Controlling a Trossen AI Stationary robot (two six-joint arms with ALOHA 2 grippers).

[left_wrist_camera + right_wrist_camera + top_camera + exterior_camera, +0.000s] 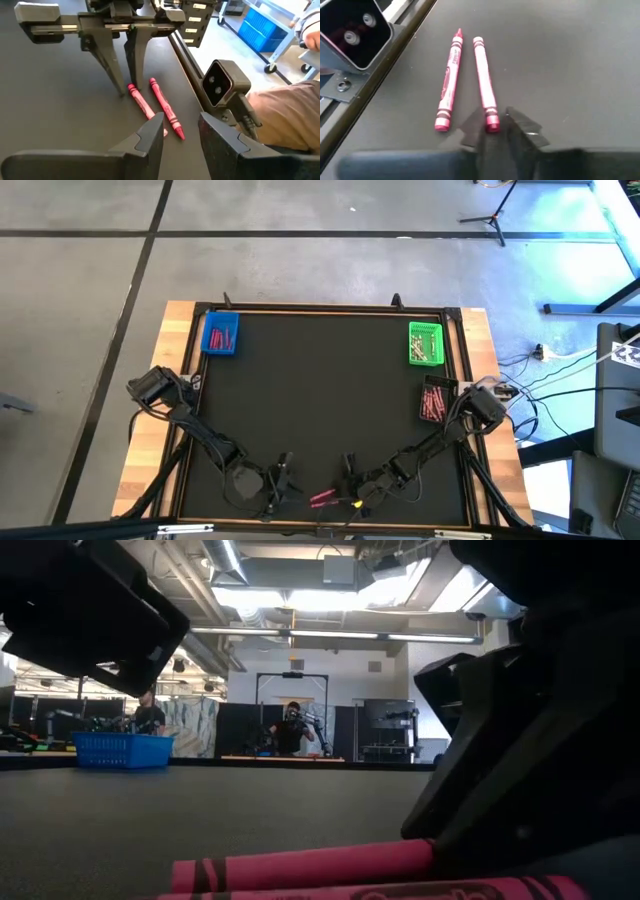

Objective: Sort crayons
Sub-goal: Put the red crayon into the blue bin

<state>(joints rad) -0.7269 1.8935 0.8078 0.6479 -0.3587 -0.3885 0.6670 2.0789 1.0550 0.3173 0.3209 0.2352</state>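
Observation:
Two pink-red crayons (449, 80) (484, 80) lie side by side, flat on the black mat near the table's near edge (322, 498); they also show in the low view (300, 865). My right gripper (495, 127) points down at them, narrowly open. Its fingers stand on either side of one crayon's flat end (492, 122), with a small gap on one side; the left wrist view (127, 87) shows this too. My left gripper (180, 135) is open and empty, just left of the crayons (285, 480).
A blue tray (220, 333) with crayons stands far left, a green tray (425, 343) far right, and a dark tray of pink crayons (433, 400) at the right edge. The low camera's mount (220, 85) sits on the near frame. A person's sleeve (285, 115) shows beyond it.

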